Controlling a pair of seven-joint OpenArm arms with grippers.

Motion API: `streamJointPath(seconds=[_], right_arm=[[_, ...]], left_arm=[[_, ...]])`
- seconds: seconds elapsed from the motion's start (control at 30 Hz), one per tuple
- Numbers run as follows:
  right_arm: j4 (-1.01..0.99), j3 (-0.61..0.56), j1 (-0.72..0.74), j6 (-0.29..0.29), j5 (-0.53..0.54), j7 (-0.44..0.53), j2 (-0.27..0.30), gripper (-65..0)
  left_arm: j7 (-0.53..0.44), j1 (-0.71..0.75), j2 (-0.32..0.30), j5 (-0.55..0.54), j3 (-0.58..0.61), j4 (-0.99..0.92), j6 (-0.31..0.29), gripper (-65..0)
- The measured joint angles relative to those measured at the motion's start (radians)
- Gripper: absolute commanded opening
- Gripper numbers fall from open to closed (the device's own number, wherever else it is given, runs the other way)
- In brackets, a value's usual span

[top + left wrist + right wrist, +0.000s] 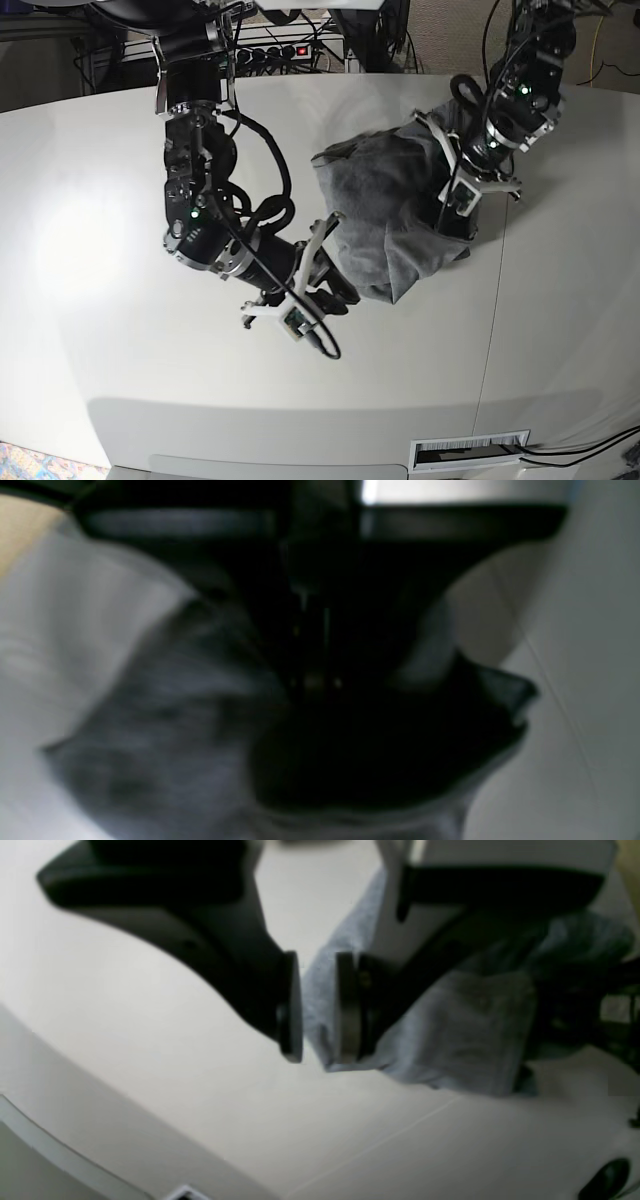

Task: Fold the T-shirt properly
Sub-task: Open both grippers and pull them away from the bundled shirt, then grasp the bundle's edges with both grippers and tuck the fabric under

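None of the folds are done: my heather-grey cotton T-shirt lies bunched on the white desk. My left end effector pinches its edge; my right end effector hangs half open, empty, beside the cloth.

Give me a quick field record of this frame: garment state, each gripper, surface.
garment: T-shirt, grey, bunched in a heap, not folded
left gripper: shut on the T-shirt at the heap's edge on the base view's right
right gripper: open, a gap between its fingers, at the cloth's near edge, gripping nothing
surface: white table
task status: no fold made yet
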Motion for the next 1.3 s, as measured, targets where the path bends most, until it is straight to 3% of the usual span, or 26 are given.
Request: streamJointPath(seconds=[0.07,0.3,0.53,0.67,0.93,1.07,1.17,1.3], right_arm=[[0.000,0.011,0.000,0.000,0.005,-0.001,0.000,-52.6],[0.000,0.014,-0.009,0.000,0.021,-0.019,0.000,-52.6],[0.000,0.014,-0.011,0.000,0.019,-0.034,0.000,-52.6],[0.000,0.014,-0.011,0.000,0.018,-0.035,0.000,-52.6],[0.000,0.014,-0.011,0.000,0.018,-0.034,0.000,-52.6],[0.000,0.014,-0.011,0.000,0.018,-0.034,0.000,-52.6],[-0.007,0.014,-0.011,0.000,0.018,-0.023,0.000,-52.6],[-0.042,0.014,-0.012,0.000,-0.003,-0.010,0.000,-52.6]], left_arm=[[-0.011,-0.031,0.000,0.001,0.002,-0.029,-0.024,-65.0],[-0.101,-0.233,0.002,0.032,0.002,-0.213,-0.022,-65.0],[-0.150,-0.408,-0.006,0.204,0.004,-0.473,-0.022,-65.0],[-0.152,-0.444,-0.027,0.274,0.005,-0.504,-0.027,-65.0],[-0.148,-0.449,-0.120,0.317,0.006,-0.504,-0.027,-65.0],[-0.018,-0.449,-0.134,0.248,0.006,-0.495,-0.036,-65.0],[0.081,-0.449,-0.142,0.204,0.006,-0.466,-0.153,-65.0],[0.171,-0.441,-0.152,0.242,0.006,-0.426,-0.154,-65.0]])
